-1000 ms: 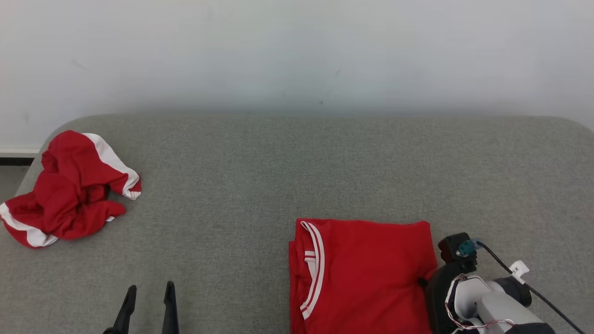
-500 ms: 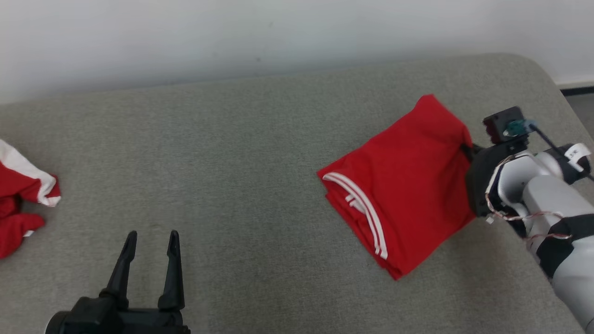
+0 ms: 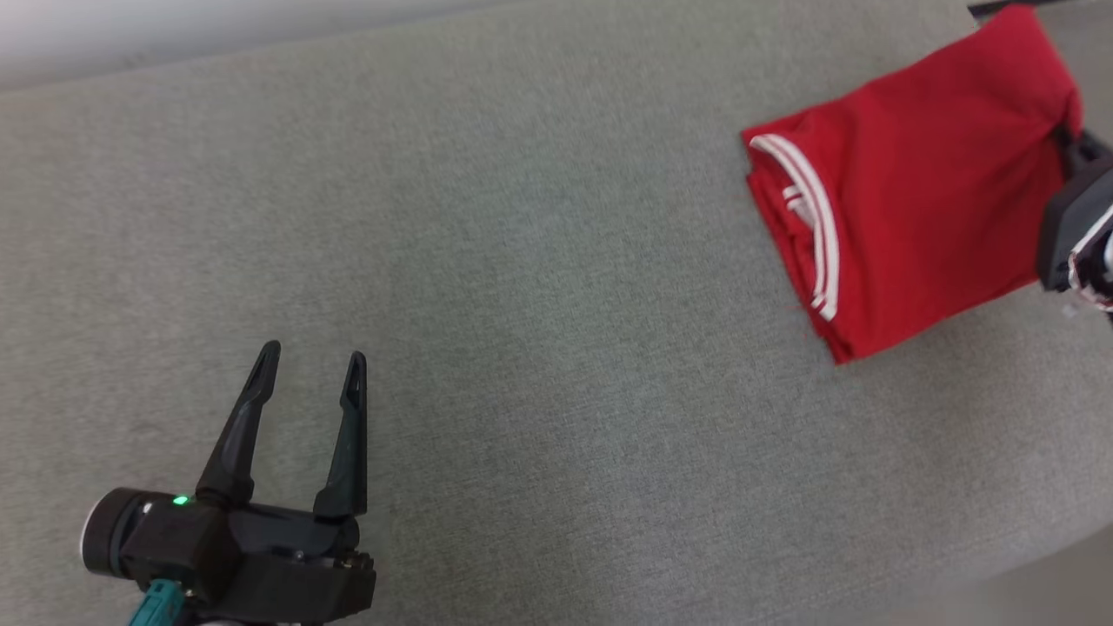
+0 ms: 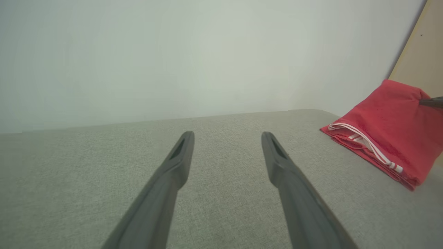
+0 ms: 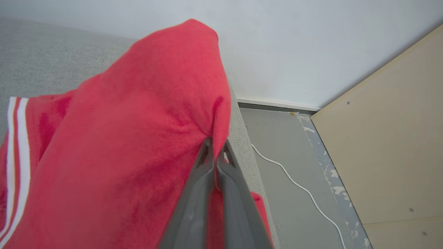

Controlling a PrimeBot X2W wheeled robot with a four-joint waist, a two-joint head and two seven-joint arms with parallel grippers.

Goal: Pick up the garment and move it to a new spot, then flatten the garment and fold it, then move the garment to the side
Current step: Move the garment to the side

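Folded shirt [image 3: 913,191] has slid right, right gripper [image 5: 217,147] pinching its soft, likely light edge; left gripper [image 3: 314,352] open

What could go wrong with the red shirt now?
The right gripper pinches only one edge of the folded red shirt, so dragging may undo the fold. It lies near the end of the grey surface and might slip to the floor. The open left gripper is too far to help.

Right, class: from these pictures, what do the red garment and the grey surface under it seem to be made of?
Red garment: soft matte knit, perhaps cotton or polyester; it drapes and bunches. Grey surface: matte woven upholstery cloth, likely; fine weave shows.
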